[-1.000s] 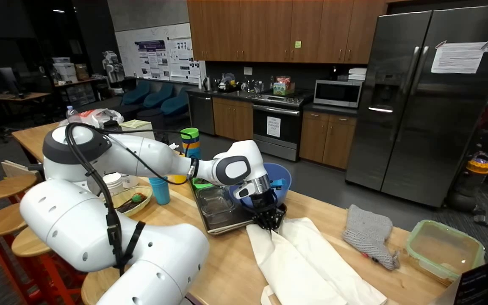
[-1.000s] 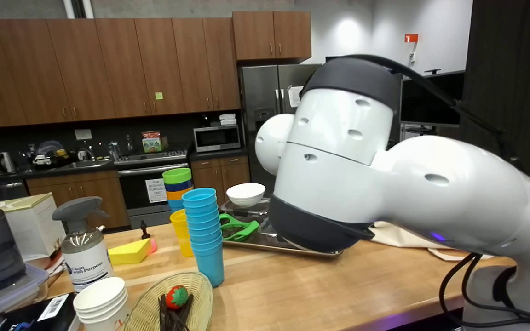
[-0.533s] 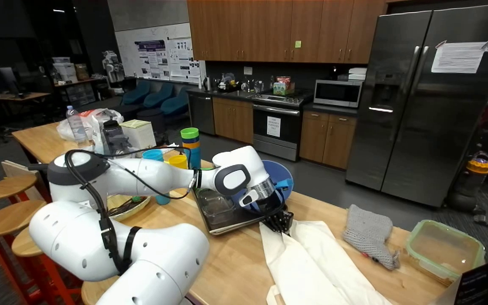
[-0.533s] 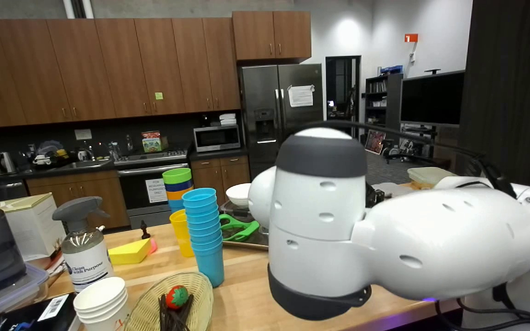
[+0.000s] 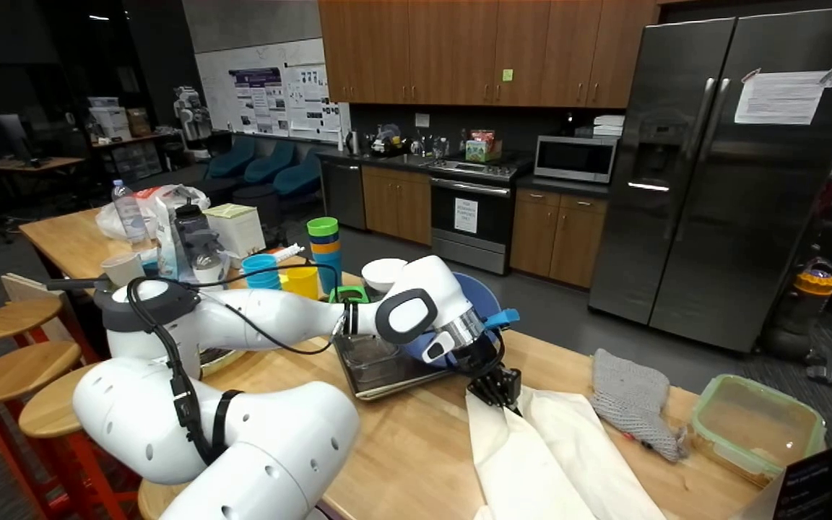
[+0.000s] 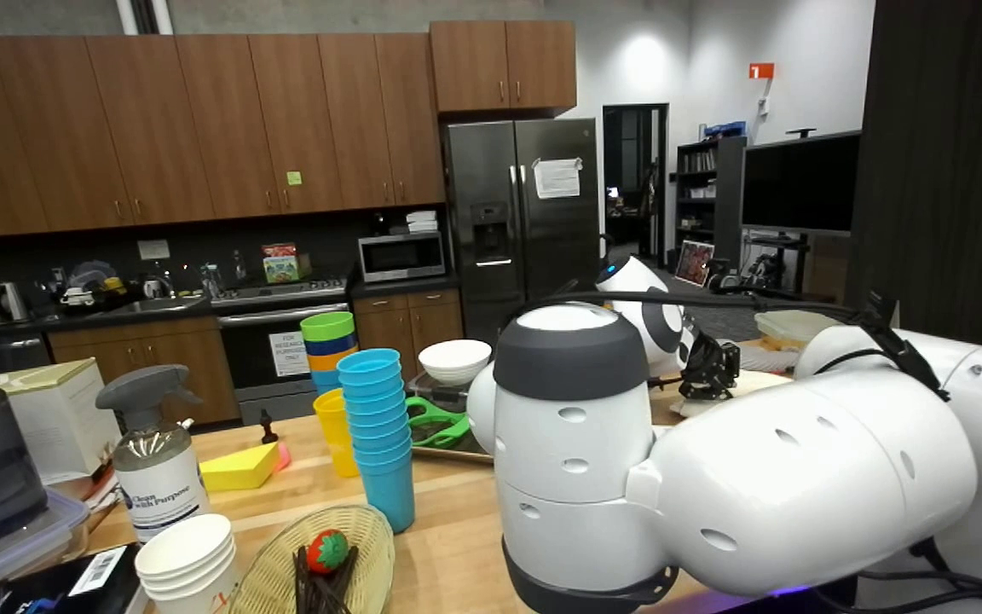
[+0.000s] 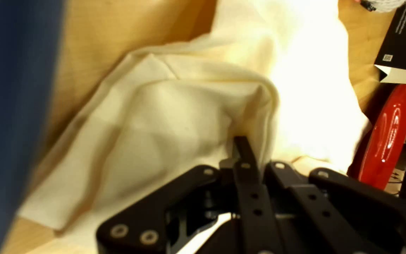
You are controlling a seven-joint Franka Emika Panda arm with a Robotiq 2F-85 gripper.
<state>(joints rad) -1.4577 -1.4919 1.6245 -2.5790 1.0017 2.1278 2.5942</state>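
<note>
My black gripper (image 5: 508, 406) points down over the wooden table, its fingers closed on the near-top end of a cream cloth (image 5: 539, 462). In the wrist view, the cloth (image 7: 174, 116) rises in folds to the jaws. One dark finger (image 7: 246, 151) shows against it; a fold hides the tip of the opposite one. Past the grip, the cloth spreads in two long flaps toward the table's front edge. An exterior view shows the gripper (image 6: 717, 379) behind the arm, with a pale bit of the cloth (image 6: 751, 385) beside it.
Left of the gripper are a dark metal tray (image 5: 369, 393) and a blue bowl (image 5: 479, 292). To its right lie a grey knitted piece (image 5: 633, 393) and a green-rimmed glass container (image 5: 759, 426). Stacked blue cups (image 6: 380, 435) and a wicker basket (image 6: 376, 546) stand nearer that camera.
My gripper has moved right, away from the tray, dragging the held cloth end with it. The arm's elbow has dropped, bringing the gripper into sight behind it.
</note>
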